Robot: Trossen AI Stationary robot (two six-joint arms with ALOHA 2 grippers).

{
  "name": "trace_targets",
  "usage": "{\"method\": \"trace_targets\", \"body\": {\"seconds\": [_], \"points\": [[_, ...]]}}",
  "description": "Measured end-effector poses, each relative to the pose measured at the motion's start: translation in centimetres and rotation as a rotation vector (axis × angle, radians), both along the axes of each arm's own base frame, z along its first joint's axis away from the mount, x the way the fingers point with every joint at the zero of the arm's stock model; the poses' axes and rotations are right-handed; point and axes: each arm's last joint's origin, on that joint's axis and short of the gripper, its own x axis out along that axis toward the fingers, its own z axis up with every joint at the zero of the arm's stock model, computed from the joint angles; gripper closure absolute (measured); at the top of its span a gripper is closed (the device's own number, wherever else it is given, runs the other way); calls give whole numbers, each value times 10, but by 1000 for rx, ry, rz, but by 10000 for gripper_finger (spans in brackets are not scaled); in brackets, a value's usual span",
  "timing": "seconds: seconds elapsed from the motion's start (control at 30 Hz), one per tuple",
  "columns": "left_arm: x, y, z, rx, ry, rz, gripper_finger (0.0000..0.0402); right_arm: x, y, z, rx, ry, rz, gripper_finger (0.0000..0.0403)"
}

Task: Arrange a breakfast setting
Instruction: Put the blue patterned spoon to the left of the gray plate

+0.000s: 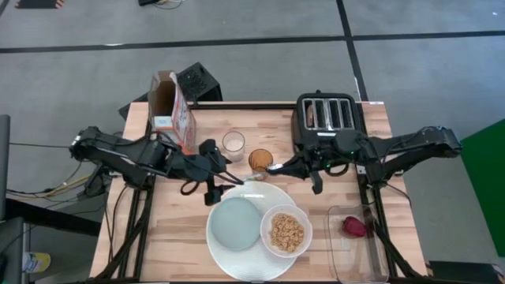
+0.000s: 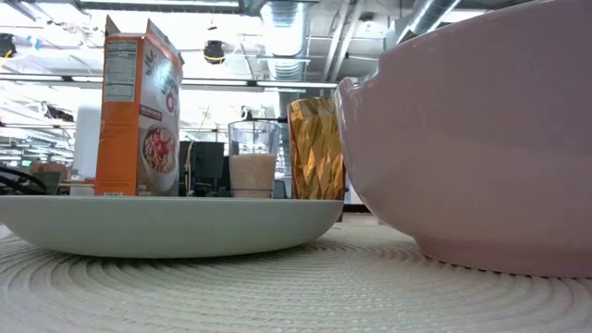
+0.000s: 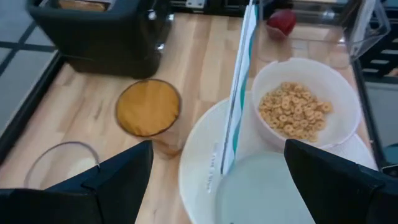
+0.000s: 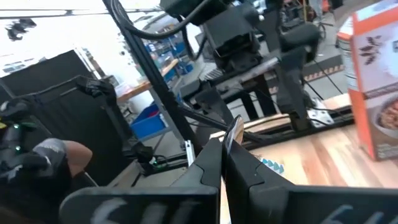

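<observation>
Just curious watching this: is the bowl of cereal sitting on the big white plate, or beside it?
Touching. The high view shows the white bowl on the right edge of the large white plate, beside the grey-blue plate; the left wrist view shows it resting there too.

A large round white plate lies at the table's near middle. On its left part rests a smaller pale grey-blue plate. On its right edge sits a white bowl of tan ring cereal. A dark red fruit lies further right. The toast stands in the leftmost toaster slot.
</observation>
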Motion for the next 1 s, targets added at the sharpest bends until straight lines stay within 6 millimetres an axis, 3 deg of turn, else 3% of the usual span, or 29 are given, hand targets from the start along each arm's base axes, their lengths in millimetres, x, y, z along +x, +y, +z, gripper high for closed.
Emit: {"method": "trace_targets", "body": {"seconds": [0.27,0.6,1.0], "points": [[18,-5,-12,15,10,-25,52,20,4,-10,3,-21,5,381],[20,-6,-9,11,-20,-37,55,22,1,-5,-9,-86,-11,381],[21,-7,-9,6,-28,-56,168,22,0,-5,-10,-90,-14,381]]}}
